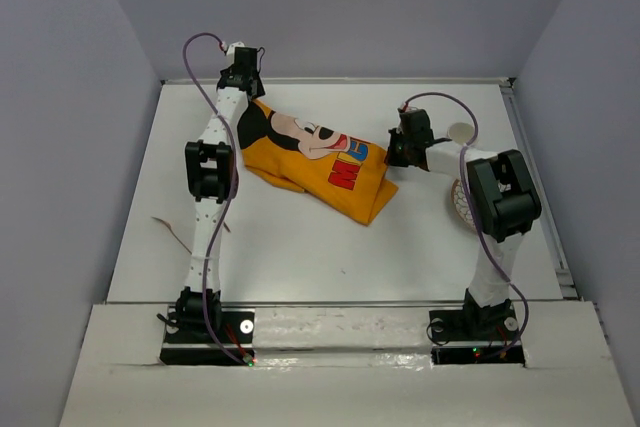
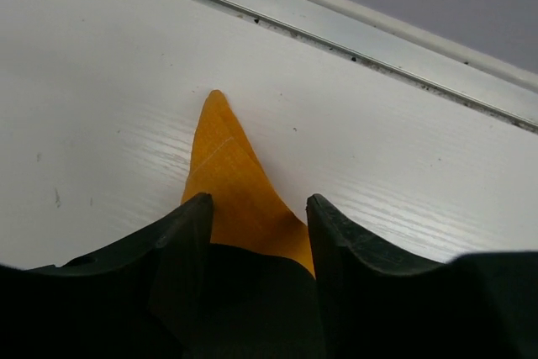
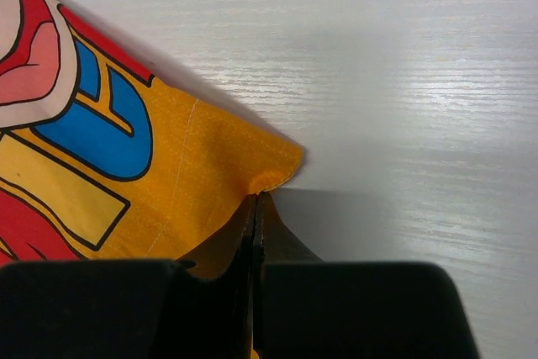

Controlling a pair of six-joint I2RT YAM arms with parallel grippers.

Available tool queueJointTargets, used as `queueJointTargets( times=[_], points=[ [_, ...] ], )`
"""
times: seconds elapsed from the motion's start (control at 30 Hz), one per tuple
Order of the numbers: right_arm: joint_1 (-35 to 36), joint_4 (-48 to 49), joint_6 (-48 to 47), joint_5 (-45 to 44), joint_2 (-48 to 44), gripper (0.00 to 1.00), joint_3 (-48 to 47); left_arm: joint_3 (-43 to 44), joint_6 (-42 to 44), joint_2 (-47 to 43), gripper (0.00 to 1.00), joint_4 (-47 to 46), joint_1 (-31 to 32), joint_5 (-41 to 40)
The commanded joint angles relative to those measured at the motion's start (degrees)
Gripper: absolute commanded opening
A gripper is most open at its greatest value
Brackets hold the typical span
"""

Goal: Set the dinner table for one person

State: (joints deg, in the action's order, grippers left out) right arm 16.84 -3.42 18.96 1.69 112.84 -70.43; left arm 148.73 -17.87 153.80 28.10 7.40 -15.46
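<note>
The white dinner table carries a rumpled orange Mickey Mouse cloth mat, folded over at its near edge. My left gripper is at the mat's far left corner, near the table's back edge. In the left wrist view its jaws stand apart, with the pointed orange corner lying on the table between them. My right gripper is at the mat's right corner. In the right wrist view it is shut on the edge of the mat.
A patterned plate lies mostly hidden under the right arm. A small pale round object sits behind that arm. A thin reddish stick lies at the left edge. The metal rim runs just beyond the left gripper.
</note>
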Motion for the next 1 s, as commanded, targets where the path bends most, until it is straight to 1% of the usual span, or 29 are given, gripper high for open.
queueJointTargets(
  times=[0.0,0.07,0.2,0.33,0.37,0.4,0.5,0.53,0.57,0.67,0.7,0.73,0.83,0.97],
  points=[
    [0.12,1.66,-0.94,-0.55,-3.32,0.0,0.47,1.31,3.45,-1.04,0.67,1.96,-0.02,-3.34],
    [0.12,1.75,-1.03,-0.55,-3.41,0.0,0.56,0.87,3.98,-1.31,0.68,2.05,-0.1,-3.69],
    [0.12,1.84,-0.77,-0.11,-3.76,0.0,0.56,0.43,4.95,-1.13,0.6,3.1,-0.1,-3.79],
    [0.12,2.01,-0.68,0.41,-4.29,0.0,0.65,0.34,5.21,0.1,0.56,3.8,-0.28,-2.82],
    [0.12,2.1,-0.68,0.5,-4.38,0.0,0.74,1.03,5.21,0.36,0.53,4.33,-0.37,-2.3],
    [0.12,2.28,-0.68,0.68,-4.38,0.0,0.82,0.78,5.04,0.28,0.47,4.33,-0.45,-2.03],
    [0.12,2.45,-0.59,0.85,-4.9,0.0,1.17,0.69,5.04,0.19,0.4,4.51,-0.54,-2.03],
    [0.12,2.63,-0.59,0.85,-5.25,0.0,1.26,0.69,5.12,0.28,0.35,4.77,-0.54,-1.77],
    [0.12,2.72,-0.59,0.85,-5.26,0.0,1.35,0.69,5.21,0.36,0.32,4.95,-0.54,-1.68],
    [0.12,2.8,-0.68,0.42,-6.49,0.0,2.05,1.48,5.04,0.72,0.14,5.65,-0.63,-1.5],
    [0.12,2.81,-0.51,0.15,-7.36,0.0,2.66,1.65,5.04,0.72,0.03,5.91,-0.63,-1.67],
    [0.12,3.41,-0.42,-0.11,-7.98,0.0,3.28,1.74,5.12,0.72,0.0,6.09,-0.63,-1.76],
    [-1.02,7.02,0.2,-0.29,-10.96,0.0,5.82,2.62,5.39,0.54,0.0,6.79,-0.63,-2.29],
    [-1.02,7.73,0.2,-1.08,-14.66,0.0,7.94,4.99,4.95,-1.13,0.0,9.07,-0.54,-1.33]
  ],
)
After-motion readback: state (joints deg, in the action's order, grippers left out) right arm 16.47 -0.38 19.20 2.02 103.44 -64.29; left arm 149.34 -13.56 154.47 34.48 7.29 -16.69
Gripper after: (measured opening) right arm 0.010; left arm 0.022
